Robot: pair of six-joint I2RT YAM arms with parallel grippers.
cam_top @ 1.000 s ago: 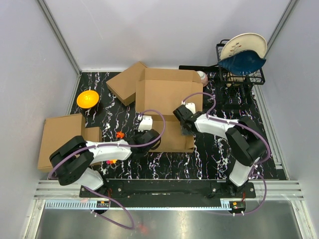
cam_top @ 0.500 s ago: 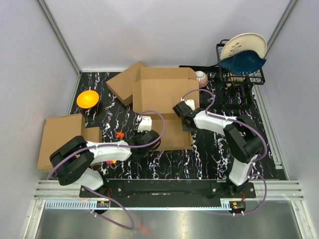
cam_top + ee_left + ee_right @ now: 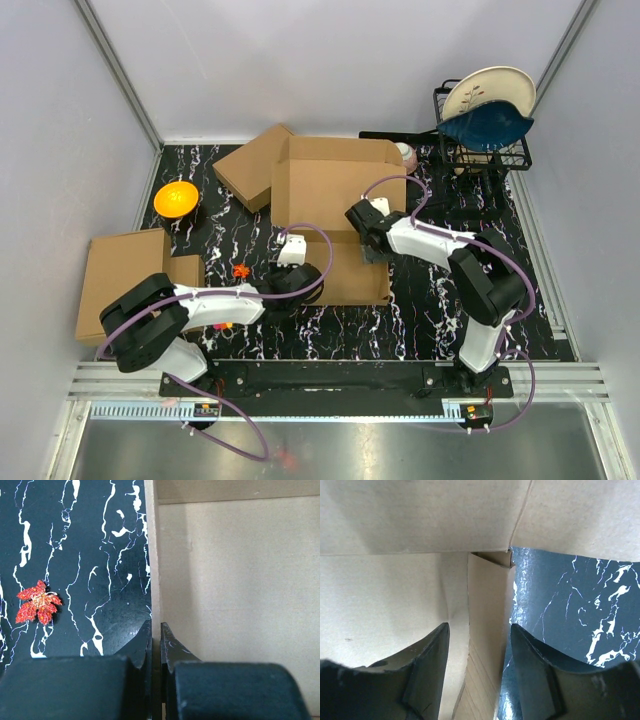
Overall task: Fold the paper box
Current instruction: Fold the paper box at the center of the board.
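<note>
Raising the box (image 3: pixel 335 185) side walls: left claw (image 3: pixel 156 627) clamped on one wall, right claw (image 3: pixel 479 630) spread empty astride the other. Likely next: closing there, folding inward.

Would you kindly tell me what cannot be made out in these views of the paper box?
Left wrist view: most of the paper box, cut off by the frame beyond the left gripper.
Top view: pale object, half hidden behind the box.
Right wrist view: lower end of the side flap, cut off at the bottom edge between the fingers of the right gripper.
</note>
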